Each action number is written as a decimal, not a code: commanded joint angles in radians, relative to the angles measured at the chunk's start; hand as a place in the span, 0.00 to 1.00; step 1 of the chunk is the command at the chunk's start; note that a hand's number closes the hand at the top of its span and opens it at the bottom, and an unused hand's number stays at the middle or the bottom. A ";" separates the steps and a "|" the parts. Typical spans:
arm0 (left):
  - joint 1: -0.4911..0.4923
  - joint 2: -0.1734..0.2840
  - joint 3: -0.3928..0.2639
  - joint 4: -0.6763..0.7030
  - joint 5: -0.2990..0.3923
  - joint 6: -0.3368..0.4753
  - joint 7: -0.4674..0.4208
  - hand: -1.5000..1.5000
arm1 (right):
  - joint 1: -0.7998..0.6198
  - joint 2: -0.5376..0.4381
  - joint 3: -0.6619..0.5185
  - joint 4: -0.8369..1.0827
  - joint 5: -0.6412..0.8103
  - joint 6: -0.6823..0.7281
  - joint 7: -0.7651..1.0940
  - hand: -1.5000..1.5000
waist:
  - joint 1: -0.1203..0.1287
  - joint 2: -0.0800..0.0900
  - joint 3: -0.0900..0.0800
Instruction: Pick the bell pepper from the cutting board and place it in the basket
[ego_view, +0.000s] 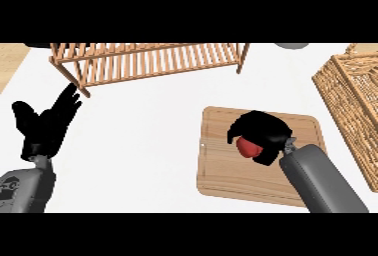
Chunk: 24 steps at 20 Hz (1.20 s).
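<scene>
The bell pepper (250, 148) (red) sits clasped in the right hand's (260, 131) curled fingers over the cutting board (221, 175).

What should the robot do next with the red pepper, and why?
Probably lift it straight up. The right hand is curled round the red bell pepper, which is low over the cutting board, and the basket stands off to the right, so it likely needs height to clear the wall.

bare counter (148, 130) between board (221, 175), basket (354, 95)
</scene>
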 joint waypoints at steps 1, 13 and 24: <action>0.001 -0.004 0.018 0.032 0.012 -0.029 -0.032 0.50 | 0.053 0.017 0.030 0.011 0.071 -0.080 -0.020 1.00 | -0.002 0.003 0.003; 0.014 0.010 0.033 -0.040 0.008 -0.022 0.025 0.50 | -0.025 0.173 -0.362 0.104 0.014 -0.052 0.476 1.00 | -0.032 0.013 0.005; -0.018 -0.014 -0.015 -0.051 0.007 -0.047 0.038 0.50 | -0.260 0.265 -0.690 0.076 -0.130 -0.554 1.109 1.00 | 0.077 0.024 0.008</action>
